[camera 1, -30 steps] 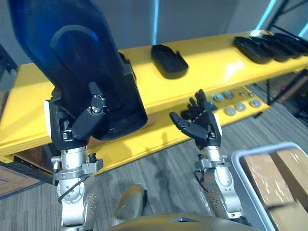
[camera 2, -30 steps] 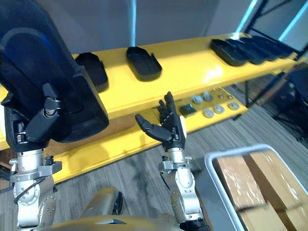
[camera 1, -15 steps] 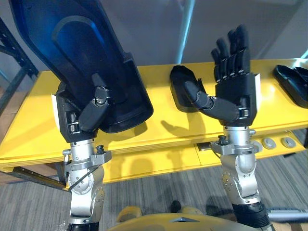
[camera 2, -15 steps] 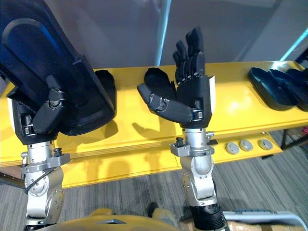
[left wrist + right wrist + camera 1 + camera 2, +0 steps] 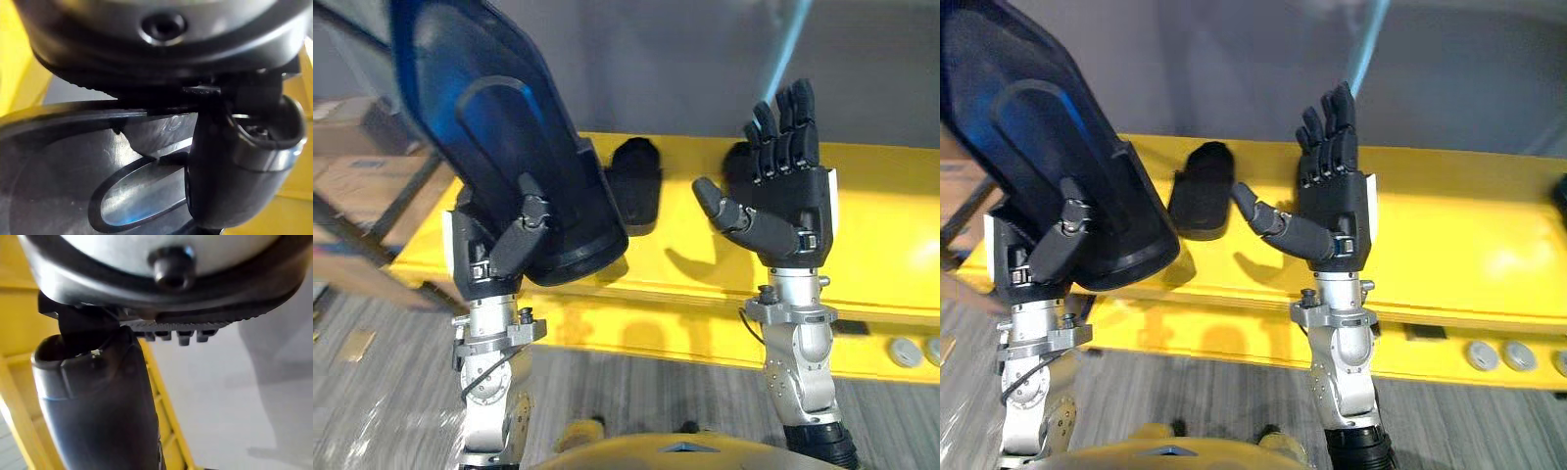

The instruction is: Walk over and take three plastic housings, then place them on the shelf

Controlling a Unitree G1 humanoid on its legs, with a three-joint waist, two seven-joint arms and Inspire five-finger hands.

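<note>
My left hand [image 5: 499, 257] is shut on a large black plastic housing [image 5: 499, 147], held upright in front of the yellow shelf [image 5: 891, 245]; its thumb [image 5: 230, 161] presses on the housing's glossy inner face [image 5: 73, 166]. Another black housing [image 5: 636, 181] lies on the shelf just beyond, between my two hands. My right hand [image 5: 783, 201] is raised in front of the shelf, open, fingers straight up and thumb [image 5: 98, 406] spread, holding nothing.
The yellow shelf's lower board [image 5: 1234, 328] runs under the top one, with round silver discs [image 5: 1498, 354] at its right end. Grey wood-pattern floor [image 5: 391, 411] lies below. A dark rack frame [image 5: 372, 225] stands at the left.
The whole view has swung left along the shelf, so the camera moved. The left hand still holds the housing upright; the right hand has risen and stays open.
</note>
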